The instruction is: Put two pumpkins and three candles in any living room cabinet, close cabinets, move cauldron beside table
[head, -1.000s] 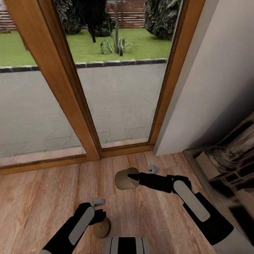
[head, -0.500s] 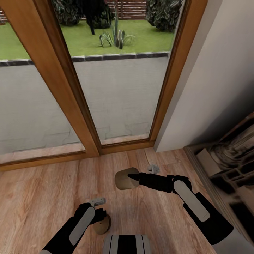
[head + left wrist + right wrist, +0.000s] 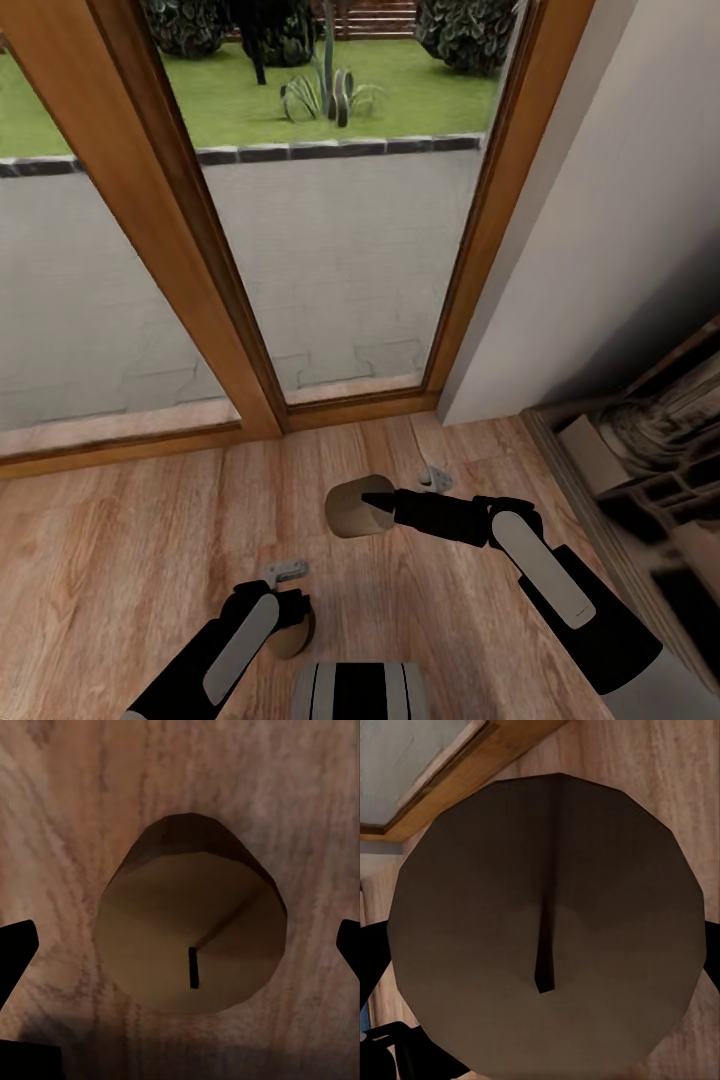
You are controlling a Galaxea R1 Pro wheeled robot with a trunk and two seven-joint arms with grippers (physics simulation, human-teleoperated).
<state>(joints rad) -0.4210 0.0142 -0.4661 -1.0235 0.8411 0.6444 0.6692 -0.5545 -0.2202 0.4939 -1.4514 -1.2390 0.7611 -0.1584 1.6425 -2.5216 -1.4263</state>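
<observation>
While the head view looks down at wood floor [image 3: 120, 560] before the glass door [image 3: 330, 260], your right gripper [image 3: 372, 505] has a candle [image 3: 350, 507] clamped between its fingers, carried above the floor. A second candle [image 3: 290, 635] sits at your left gripper [image 3: 292, 612], low by the trunk; whether it rests on the floor I can't tell.

Left wrist: candle [image 3: 192, 937] end-on, wick facing you, dark fingertips [image 3: 16, 945] well apart on either side. Jaws look spread, not gripping.

Right wrist: candle [image 3: 547, 922] close up, fingertips [image 3: 371, 960] tight against its round sides.

Judgement: these are stubby, stiff, light, probably smooth wax. Pinch across the curved wall mid-height; a grip on the flat ends could slip.
</observation>
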